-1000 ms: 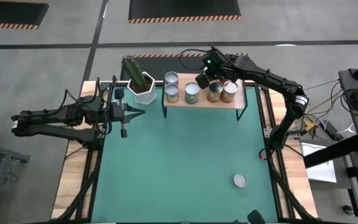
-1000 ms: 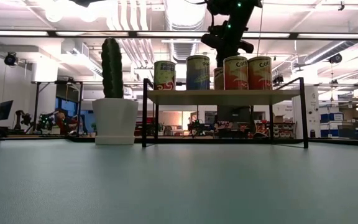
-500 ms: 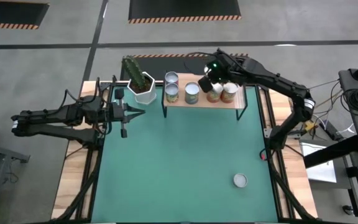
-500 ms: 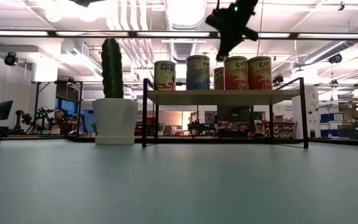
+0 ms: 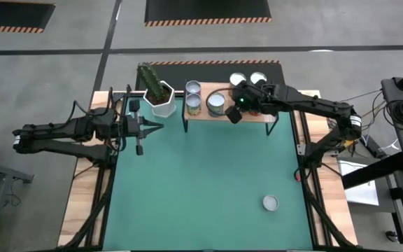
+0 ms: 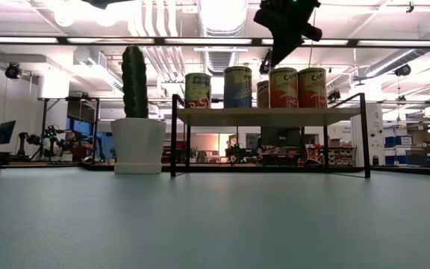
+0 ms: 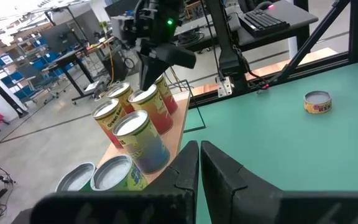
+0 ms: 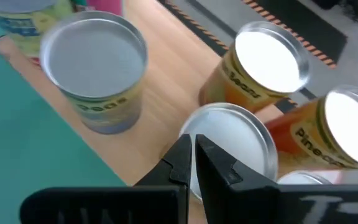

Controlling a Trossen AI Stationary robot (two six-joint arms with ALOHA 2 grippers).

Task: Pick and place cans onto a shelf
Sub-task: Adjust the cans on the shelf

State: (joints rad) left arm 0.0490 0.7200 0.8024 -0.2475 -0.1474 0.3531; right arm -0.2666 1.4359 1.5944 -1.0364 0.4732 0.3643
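Several cans (image 5: pixel 216 103) stand upright on the shelf (image 5: pixel 208 117) at the table's far edge, also seen in the low view as cans (image 6: pixel 237 87) on the shelf (image 6: pixel 267 116). One more can (image 5: pixel 270 203) stands on the green mat near the right front. My right gripper (image 5: pixel 232 115) is shut and hovers over the shelf's front row, its tips (image 8: pixel 190 146) just above a silvery can lid (image 8: pixel 235 140) and touching nothing. My left gripper (image 5: pixel 158 126) waits shut at the table's left, beside the shelf.
A white pot with a cactus (image 5: pixel 161 98) stands just left of the shelf, between it and my left gripper. The green mat (image 5: pixel 201 182) spreads in front of the shelf. Wooden table edges (image 5: pixel 82 203) run along both sides.
My right gripper has swung from the far side of the shelf toward the table's near edge, passing above the cans, and stayed shut. Two cans in the back row, covered by the arm before, now show. The cans have not moved.
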